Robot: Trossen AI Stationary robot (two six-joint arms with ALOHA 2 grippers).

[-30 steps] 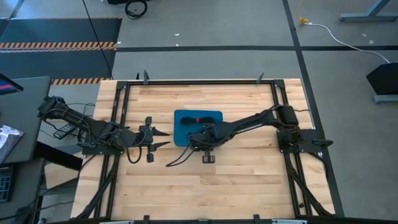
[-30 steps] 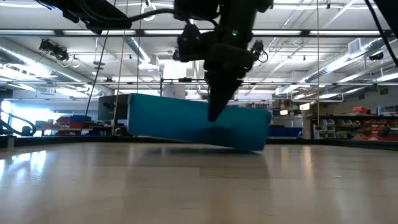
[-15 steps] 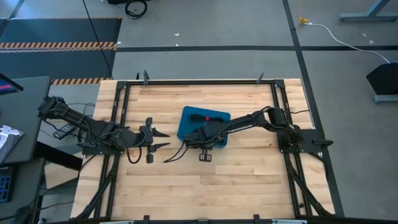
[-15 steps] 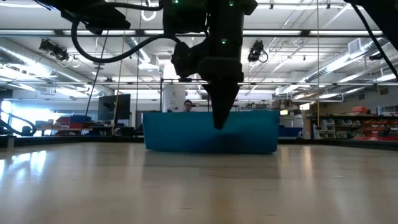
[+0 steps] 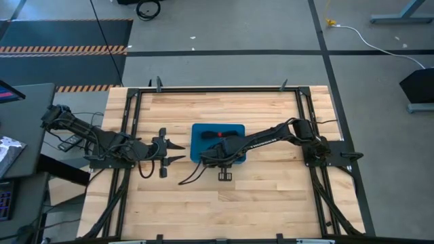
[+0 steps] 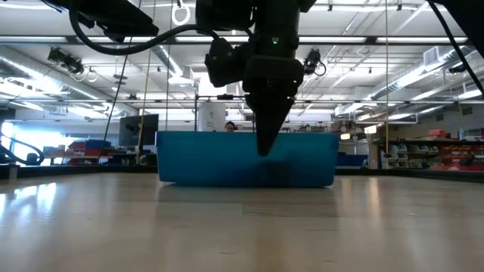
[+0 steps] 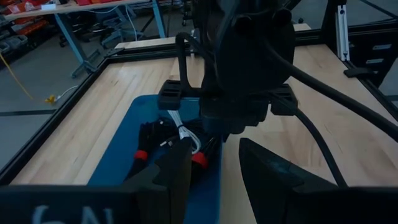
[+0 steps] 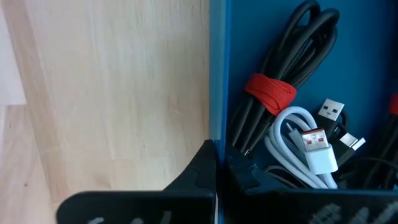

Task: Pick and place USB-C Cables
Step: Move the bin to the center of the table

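While my right tool (image 5: 215, 153) sits at the near rim of the blue bin (image 5: 198, 144), its two fingers are pressed together astride that bin's thin wall, one tip outside over the wood and one just inside, so I judge it pinched on the wall itself and not on any cable. Just beyond my fingertips, inside the bin, lies the USB-C cable with the red band (image 8: 281, 81), a black bundle whose long axis runs straight away from the tool, its looped end farthest off. Beside it, touching, curls the white-grey cable (image 8: 297, 140) with its plug showing, and another red-tied dark coil (image 7: 146, 144) rests deeper in. From table height the tool's pointed tip hangs in front of the bin's long side. My left tool (image 5: 175, 151), fingers spread, waits over the table (image 5: 271, 203) well apart from the bin, so the right arm is plainly nearer. Any coming grasp, I judge, means clearing the wall and reaching a little inward, across the red-banded bundle.
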